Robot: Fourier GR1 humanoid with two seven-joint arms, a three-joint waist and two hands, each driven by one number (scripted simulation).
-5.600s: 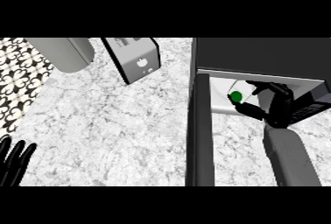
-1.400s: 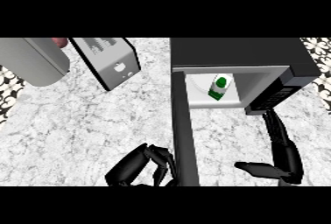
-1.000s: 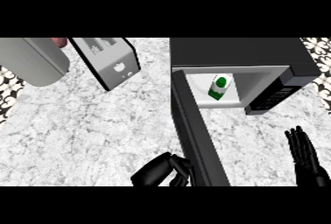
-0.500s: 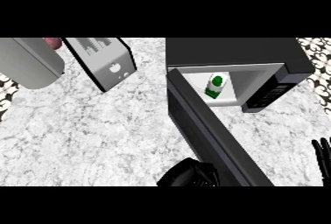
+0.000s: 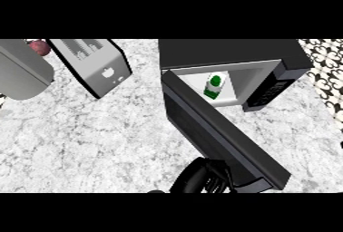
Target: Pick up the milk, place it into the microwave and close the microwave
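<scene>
I see milk [image 5: 214, 86] inside microwave [image 5: 227, 52]; left hand [image 5: 201, 177] against half-open door [image 5: 221, 136], finger state unclear.

Milk [image 5: 214, 87] inside microwave [image 5: 227, 54] (door ajar).

microwave door [image 5: 221, 136] half-shut | narrows cavity opening | toaster [image 5: 94, 65] well apart

— What did we see on the counter [image 5: 100, 136]?
— We saw a marbled white top. A microwave [image 5: 227, 52] stood on it at right, a toaster [image 5: 94, 63] at left.
</scene>
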